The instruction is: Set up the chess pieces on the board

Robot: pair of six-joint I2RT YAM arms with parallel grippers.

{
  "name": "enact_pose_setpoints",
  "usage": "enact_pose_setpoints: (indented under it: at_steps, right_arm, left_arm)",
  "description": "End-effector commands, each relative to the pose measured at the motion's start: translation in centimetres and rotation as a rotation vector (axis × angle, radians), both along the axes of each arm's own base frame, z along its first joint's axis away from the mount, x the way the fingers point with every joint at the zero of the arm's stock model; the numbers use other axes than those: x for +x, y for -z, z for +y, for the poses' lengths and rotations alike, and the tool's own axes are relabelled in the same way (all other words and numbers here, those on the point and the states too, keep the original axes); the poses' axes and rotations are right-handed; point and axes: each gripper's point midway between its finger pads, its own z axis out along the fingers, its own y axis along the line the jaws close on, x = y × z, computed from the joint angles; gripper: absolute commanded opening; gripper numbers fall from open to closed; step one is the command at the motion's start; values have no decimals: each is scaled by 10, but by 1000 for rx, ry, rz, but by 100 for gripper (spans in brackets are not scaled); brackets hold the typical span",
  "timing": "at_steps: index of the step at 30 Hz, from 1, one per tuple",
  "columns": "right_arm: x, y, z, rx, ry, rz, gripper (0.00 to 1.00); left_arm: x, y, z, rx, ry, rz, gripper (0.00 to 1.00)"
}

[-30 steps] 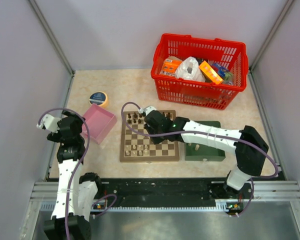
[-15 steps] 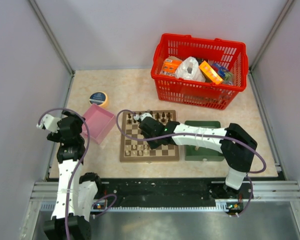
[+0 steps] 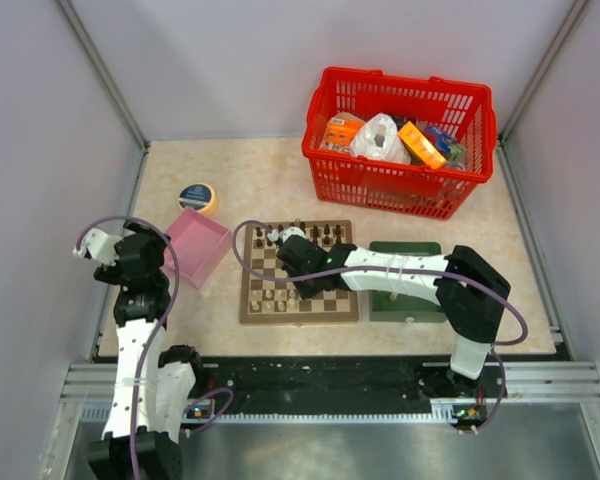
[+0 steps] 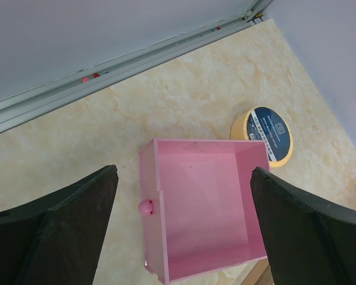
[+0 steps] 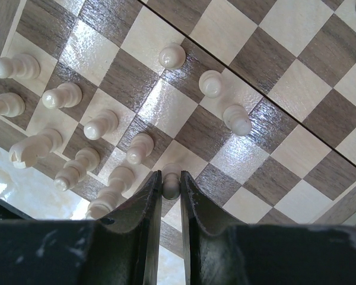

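The board (image 3: 300, 317) lies flat on the mottled beige table (image 3: 250, 175), near its front middle, between the pink box (image 4: 207, 202) and the green tray (image 3: 425, 308). It is a square of varnished wood, with dark-brown and cream squares inside a mid-brown border, and its gloss throws back patches of light in the right wrist view. The chess pieces (image 5: 98, 124) are small turned figures with round heads and flared feet. The pale ones crowd along the near edge, three more stand apart further in, and dark pieces (image 3: 272, 237) line the far edge. The right gripper (image 5: 171, 175), with two scuffed dull-black fingers, is pinched narrowly around a pale pawn (image 5: 171, 185); whether its foot touches the board cannot be told. The left gripper (image 4: 183, 175) hangs to the left of the pink box with its matte black jaws spread wide. The box is a smooth, open plastic drawer with a small round knob. A yellow-rimmed tape roll (image 4: 266, 133) with a dark blue face lies just beside its far corner.
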Motion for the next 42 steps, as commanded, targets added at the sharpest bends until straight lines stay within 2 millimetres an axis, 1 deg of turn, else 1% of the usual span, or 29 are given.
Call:
enact_pose_setpoints:
  at_steps: [1,14,20,27,29,32,34,35,39,42]
  right_arm:
    - [4,-2,10,23,8,-20,16]
    - [3,3,9,9,6,-14,17]
    - [3,1,9,12,3,-16,20]
    - [4,-8,11,26,0,-27,26]
    - [5,-14,12,37,0,-33,27]
    - [8,-30,10,53,9,-64,28]
    - [10,-43,6,64,17,-92,29]
    - [12,-54,4,80,22,-116,29]
    - [19,-84,-13,103,59,-192,31]
    - [29,-99,-33,113,113,-239,33]
  left_arm:
    - [1,-10,2,7,-8,-37,99]
    - [2,-9,2,7,-8,-34,99]
    - [2,-7,3,6,-8,-28,99]
    - [2,-7,3,6,-8,-28,99]
    - [2,-8,2,6,-8,-31,99]
    - [2,-9,3,7,-8,-33,99]
    - [2,-9,2,7,-8,-33,99]
    - [2,-9,2,6,-6,-33,99]
    - [2,-10,2,7,-4,-37,99]
    - [2,-11,2,6,-5,-40,99]
